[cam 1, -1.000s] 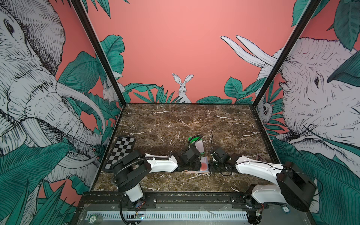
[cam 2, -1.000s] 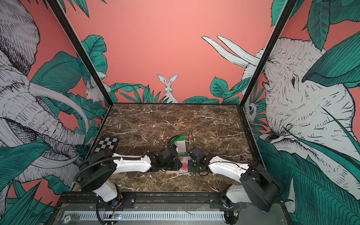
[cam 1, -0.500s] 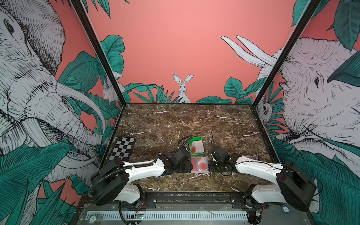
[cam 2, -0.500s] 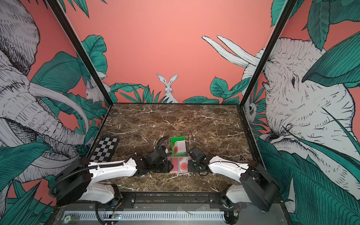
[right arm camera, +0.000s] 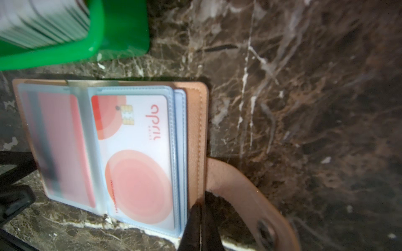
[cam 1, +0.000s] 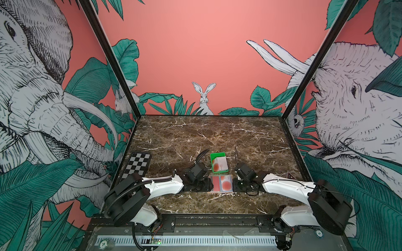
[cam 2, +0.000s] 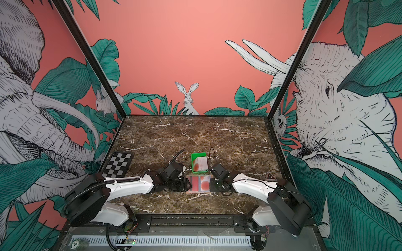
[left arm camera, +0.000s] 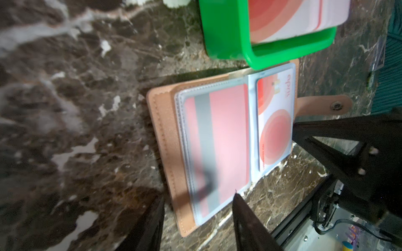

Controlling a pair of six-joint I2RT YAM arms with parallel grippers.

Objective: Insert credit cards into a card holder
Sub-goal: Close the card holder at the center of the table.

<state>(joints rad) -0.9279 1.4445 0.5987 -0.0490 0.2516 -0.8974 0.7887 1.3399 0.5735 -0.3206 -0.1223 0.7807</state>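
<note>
**Position.** The card holder [cam 1: 220,184] lies open on the table [cam 1: 195,134], near the front edge and between the two arms. The green tray [cam 1: 217,154] sits just beyond it with a stack of cards [cam 1: 220,165] inside.

**Contents.** The right clear sleeve shows a white card [right arm camera: 134,152] fully seated. The left sleeve shows a reddish card [left arm camera: 217,141] with a grey stripe.

**Left gripper** [left arm camera: 198,202]. The jaws are spread and empty, at the near left part of the holder.

**Right gripper** [right arm camera: 199,208]. The jaws are pressed together, with the tips on the holder's right cover edge beside the strap [right arm camera: 239,195]. I cannot tell whether they bear down on the leather or pinch it.

**Assessment.** Both sleeves on show appear filled, so the step in hand is probably fetching another card.

**Recommendations.**
- Keep the right tips where they are, so the holder cannot slide.
- Have the left gripper take only the top card, by a short edge.
- Turn to a fresh sleeve before feeding.
- Enter the card square to the sleeve mouth.
</note>
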